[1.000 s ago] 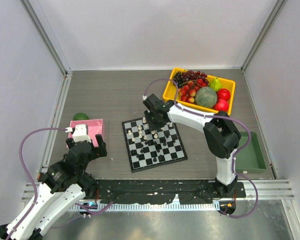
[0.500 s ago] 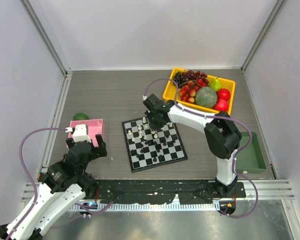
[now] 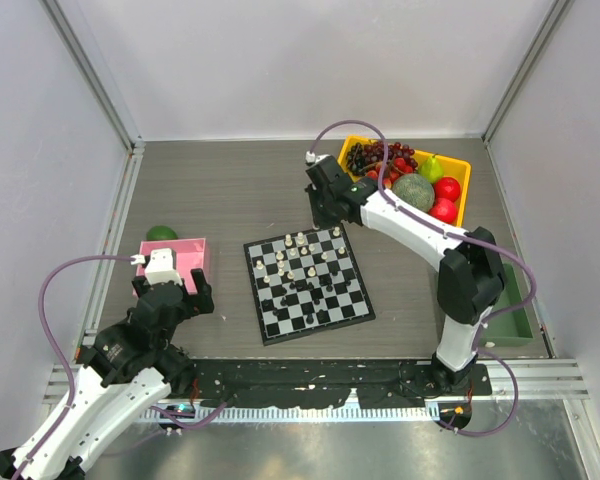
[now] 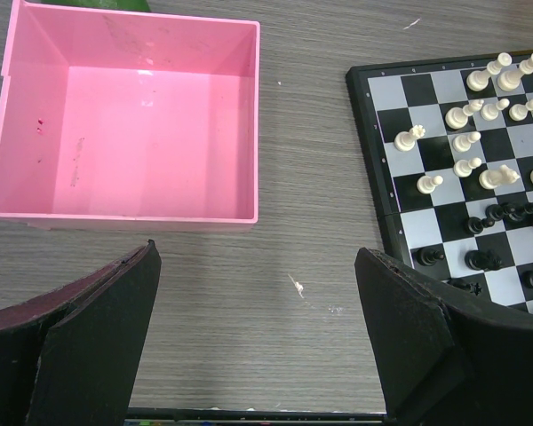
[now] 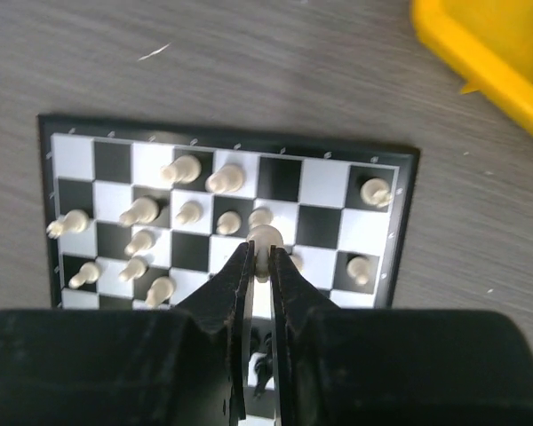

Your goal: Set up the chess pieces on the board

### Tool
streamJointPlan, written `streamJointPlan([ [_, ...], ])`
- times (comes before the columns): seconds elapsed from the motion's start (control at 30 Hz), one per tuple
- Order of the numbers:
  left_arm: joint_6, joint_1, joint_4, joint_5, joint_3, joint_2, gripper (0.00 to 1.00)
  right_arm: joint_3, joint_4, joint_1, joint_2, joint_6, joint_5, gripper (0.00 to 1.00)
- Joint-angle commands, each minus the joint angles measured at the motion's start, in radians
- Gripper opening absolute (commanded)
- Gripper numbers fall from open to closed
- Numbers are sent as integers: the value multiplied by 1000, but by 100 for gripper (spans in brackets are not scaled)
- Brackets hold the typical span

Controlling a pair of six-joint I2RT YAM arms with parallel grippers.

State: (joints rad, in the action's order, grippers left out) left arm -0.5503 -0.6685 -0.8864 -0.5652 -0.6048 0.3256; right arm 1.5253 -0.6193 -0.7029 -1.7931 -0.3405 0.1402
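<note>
Over the far edge of the board (image 5: 280, 177), the right claw (image 5: 259, 255) pinches one white chess piece (image 5: 265, 236). Near the tabletop's left edge, the left claw (image 4: 258, 266) gapes wide.

Board (image 3: 352, 300) flat; white pieces (image 3: 298, 243) far side, black pieces (image 3: 305, 292) near; pawn (image 5: 265, 238) pinched aloft.

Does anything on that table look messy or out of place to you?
Yes. The chess pieces stand scattered over the board instead of in neat rows, though no white ones seem tipped over. The board also sits skewed to the table edge.
</note>
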Motion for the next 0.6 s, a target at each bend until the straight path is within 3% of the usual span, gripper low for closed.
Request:
streamJointPlan([
  [0.0,-13,-3,38,-12,0,6,100,67,9,52,-67,21,-1,15],
  [0.57,-16,-3,40,-18,2,18,100,142,-7,86,-226,44,-27,15],
])
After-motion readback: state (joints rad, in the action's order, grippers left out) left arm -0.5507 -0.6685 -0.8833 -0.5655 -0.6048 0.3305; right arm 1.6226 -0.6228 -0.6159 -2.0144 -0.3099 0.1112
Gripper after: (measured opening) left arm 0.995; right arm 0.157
